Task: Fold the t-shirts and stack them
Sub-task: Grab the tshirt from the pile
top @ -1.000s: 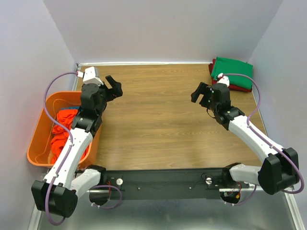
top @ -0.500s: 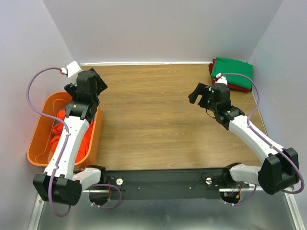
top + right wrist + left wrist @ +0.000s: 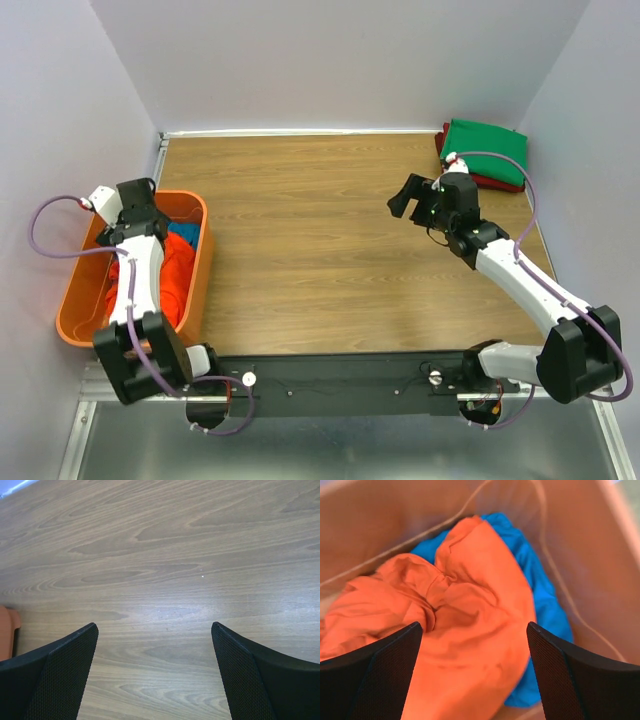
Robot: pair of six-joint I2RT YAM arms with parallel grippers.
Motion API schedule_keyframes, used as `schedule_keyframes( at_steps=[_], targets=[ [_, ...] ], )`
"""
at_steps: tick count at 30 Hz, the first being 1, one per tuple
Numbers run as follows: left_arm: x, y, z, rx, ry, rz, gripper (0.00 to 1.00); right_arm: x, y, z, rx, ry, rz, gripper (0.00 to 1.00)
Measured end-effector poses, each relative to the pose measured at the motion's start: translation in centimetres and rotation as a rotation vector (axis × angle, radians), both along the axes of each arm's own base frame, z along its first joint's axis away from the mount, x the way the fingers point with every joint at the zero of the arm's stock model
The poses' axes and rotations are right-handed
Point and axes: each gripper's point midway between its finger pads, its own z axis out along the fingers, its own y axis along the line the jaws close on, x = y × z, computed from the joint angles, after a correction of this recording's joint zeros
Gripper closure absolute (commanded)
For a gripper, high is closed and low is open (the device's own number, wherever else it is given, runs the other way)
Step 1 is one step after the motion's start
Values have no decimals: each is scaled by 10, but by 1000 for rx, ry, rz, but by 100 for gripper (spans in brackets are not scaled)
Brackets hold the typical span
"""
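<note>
Orange t-shirt (image 3: 470,605) dead ahead, crumpled in the basket (image 3: 75,300) and lying over a teal-blue t-shirt (image 3: 542,600) that peeks out along its far and right edges. And the left gripper (image 3: 473,627) is right above it, jaws spread wide with nothing between them, hovering over the heap rather than touching it, as far as the wrist view tells.

That is the big change. A second ago this arm was up over the table (image 3: 320,260) beside the basket. Half a second ago it was swinging across the rim, and now it has dropped in with the wrist pointed down at the cloth. So the pick of the next shirt looks about to start, though nothing is grasped yet.

Out across the wood, the right gripper (image 3: 404,198) hangs in the air, also wide open and holding nothing. It has barely shifted, just a slight drift left. Beyond it, in the far right corner, the green t-shirt (image 3: 487,150) sits folded on top of the dark red t-shirt (image 3: 498,184), same as before. Two stacked, two to go, by my reckoning.
</note>
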Motion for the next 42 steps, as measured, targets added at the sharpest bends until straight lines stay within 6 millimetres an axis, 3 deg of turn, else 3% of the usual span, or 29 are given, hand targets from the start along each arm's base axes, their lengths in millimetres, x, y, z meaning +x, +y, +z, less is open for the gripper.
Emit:
schedule_keyframes(
  at_steps=[2, 6, 9, 11, 14, 16, 21, 28, 37, 40, 42],
  targets=[
    [7, 7, -26, -45, 49, 13, 11, -1, 1, 0, 4, 2, 8, 0],
    [18, 8, -68, -111, 133, 10, 24, -2, 3, 0, 8, 4, 17, 0],
    [22, 5, -95, -159, 183, 3, 45, -2, 4, 0, 9, 4, 20, 0],
    [24, 5, -105, -180, 195, 9, 78, -3, 6, 0, 16, 7, 33, 0],
    [25, 6, -107, -194, 187, 10, 100, -4, 8, 0, 21, 8, 44, 0],
    [25, 6, -103, -196, 175, 6, 100, -4, 9, 0, 25, 10, 51, 0],
    [25, 2, -68, -179, 93, -17, 100, -6, 12, 0, 33, 14, 69, 0],
    [24, 0, 26, -88, -141, -56, 100, -7, 18, -5, 42, 33, 98, 0],
    [29, -10, 73, -49, -248, -151, 100, -7, 27, -15, 52, 71, 142, 0],
    [34, -12, 106, -17, -313, -184, 100, -4, 31, -14, 58, 75, 154, 0],
    [36, -13, 140, 23, -387, -202, 100, -2, 35, -16, 64, 84, 169, 0]
  ],
)
